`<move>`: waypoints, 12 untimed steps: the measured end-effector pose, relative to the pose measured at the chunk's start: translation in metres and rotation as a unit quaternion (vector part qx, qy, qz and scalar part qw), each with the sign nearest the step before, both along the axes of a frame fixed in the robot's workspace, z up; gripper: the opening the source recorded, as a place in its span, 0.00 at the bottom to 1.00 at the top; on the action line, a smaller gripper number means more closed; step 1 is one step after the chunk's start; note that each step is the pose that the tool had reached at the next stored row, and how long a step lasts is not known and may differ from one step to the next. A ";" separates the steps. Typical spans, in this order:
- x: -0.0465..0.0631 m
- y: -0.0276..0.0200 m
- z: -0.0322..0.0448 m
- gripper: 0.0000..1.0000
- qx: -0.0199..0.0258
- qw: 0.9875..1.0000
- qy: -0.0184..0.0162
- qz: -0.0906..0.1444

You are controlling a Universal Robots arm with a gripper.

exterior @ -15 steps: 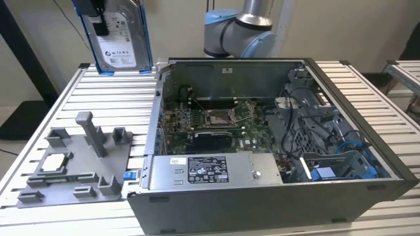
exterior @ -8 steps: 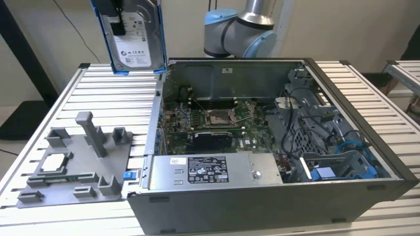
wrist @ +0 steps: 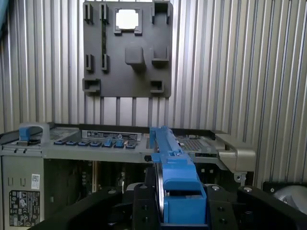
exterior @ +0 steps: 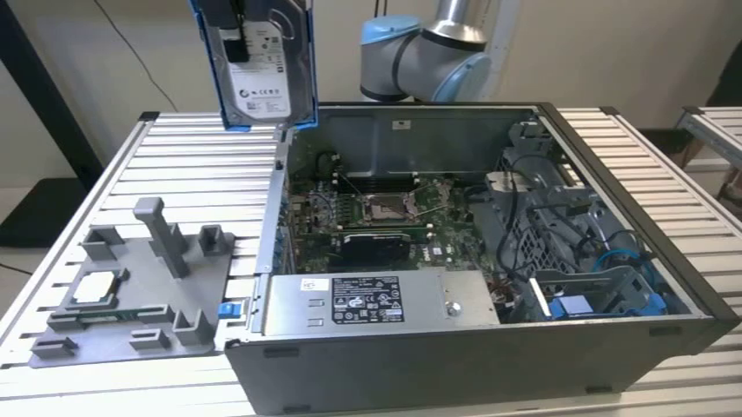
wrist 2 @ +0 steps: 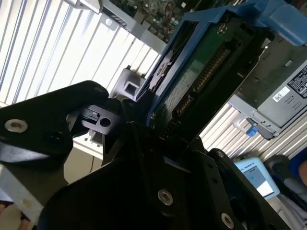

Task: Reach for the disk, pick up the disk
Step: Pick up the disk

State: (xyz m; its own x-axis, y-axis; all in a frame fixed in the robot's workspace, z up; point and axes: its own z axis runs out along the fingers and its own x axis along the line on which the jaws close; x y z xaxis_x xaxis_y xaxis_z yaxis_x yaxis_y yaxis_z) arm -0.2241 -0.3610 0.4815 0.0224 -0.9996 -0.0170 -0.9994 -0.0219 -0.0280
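You're at the end of the pick-up step. The black claw [exterior: 236, 39] is pinched on the disk [exterior: 264, 74], a flat rectangular silver hard drive with a white label, clipped in a blue plastic frame. The disk is in the air and touches no surface.

It hangs straight down from the claw, upright, with its label side facing the exterior camera. In the second wrist view the disk [wrist 2: 192, 81] shows its green circuit-board side, and the claw [wrist 2: 144, 129] bites one end of it. In the first wrist view you see the disk [wrist: 175, 175] edge-on, sticking out from between the jaws, claw [wrist: 177, 213] on both sides of it.

Below the claw is the open grey metal computer case [exterior: 649, 252], roughly under the held disk at its wall nearest the grey plastic fixture plate [exterior: 128, 313]. That plate lies on the ribbed aluminium table [exterior: 186, 165], below and well apart from the claw. A small square silver chip [exterior: 96, 287] sits in it.

My read: reach is done and the grip is made. Anything further calls for a firm pinch and keeping the disk's low edge clear of the case wall.
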 end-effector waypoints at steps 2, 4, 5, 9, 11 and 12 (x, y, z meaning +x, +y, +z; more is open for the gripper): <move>0.005 0.0000 0.0003 0.00 0.000 1.000 0.000 0.000; 0.009 0.0000 0.0019 0.00 0.000 1.000 0.000 0.000; 0.010 0.0000 0.0030 0.00 0.000 1.000 0.000 0.000; 0.017 0.0000 0.0068 0.00 0.000 1.000 0.000 0.000; 0.024 0.0000 0.0077 0.00 0.000 1.000 0.000 0.000; 0.027 0.0000 0.0078 0.00 0.000 1.000 0.000 0.000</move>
